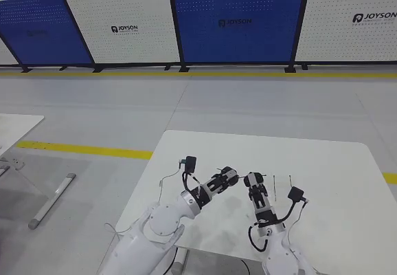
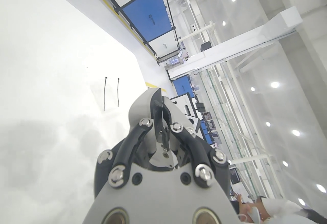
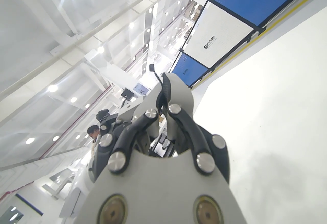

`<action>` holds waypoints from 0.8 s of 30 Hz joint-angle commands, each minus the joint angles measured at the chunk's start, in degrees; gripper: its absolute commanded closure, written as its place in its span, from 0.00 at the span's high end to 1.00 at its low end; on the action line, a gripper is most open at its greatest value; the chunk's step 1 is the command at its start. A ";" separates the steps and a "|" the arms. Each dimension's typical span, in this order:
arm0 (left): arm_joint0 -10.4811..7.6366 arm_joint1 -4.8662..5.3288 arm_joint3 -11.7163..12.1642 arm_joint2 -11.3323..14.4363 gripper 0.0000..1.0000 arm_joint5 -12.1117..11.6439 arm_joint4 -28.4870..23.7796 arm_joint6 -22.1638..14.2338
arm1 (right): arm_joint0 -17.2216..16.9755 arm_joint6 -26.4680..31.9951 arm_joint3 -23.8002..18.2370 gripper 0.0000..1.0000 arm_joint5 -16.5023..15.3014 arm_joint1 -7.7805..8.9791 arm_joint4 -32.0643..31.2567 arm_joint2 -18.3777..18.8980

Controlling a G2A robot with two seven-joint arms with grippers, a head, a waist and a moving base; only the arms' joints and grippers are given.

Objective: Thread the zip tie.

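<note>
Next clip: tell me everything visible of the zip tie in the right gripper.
The zip tie is a thin black strap, plastic by its look, ending in a small square head. It is pinched in the shut right gripper. The head end pokes out beyond the gripper's tip, bending slightly, free in the air over the white table. Only the pinched part of the strap is hidden between the fingers.

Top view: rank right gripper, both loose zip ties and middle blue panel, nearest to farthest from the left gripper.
1. Right gripper, beside the left gripper.
2. Inner zip tie, on the table beyond.
3. Outer zip tie, alongside it.
4. Blue panel, at the back.
</note>
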 commanded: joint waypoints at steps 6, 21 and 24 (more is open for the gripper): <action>-0.27 0.05 0.26 -0.79 0.00 0.26 -4.91 -2.14 | -0.30 -0.55 -0.34 0.00 0.01 0.13 -0.11 0.62; -0.16 0.15 0.44 -0.82 0.00 0.62 -4.68 -0.81 | -0.82 1.15 -1.36 0.00 0.01 0.33 -1.41 0.98; -0.16 0.16 0.42 -0.79 0.00 0.57 -4.67 -0.72 | -1.32 0.81 -2.13 0.00 0.01 0.41 -2.04 1.23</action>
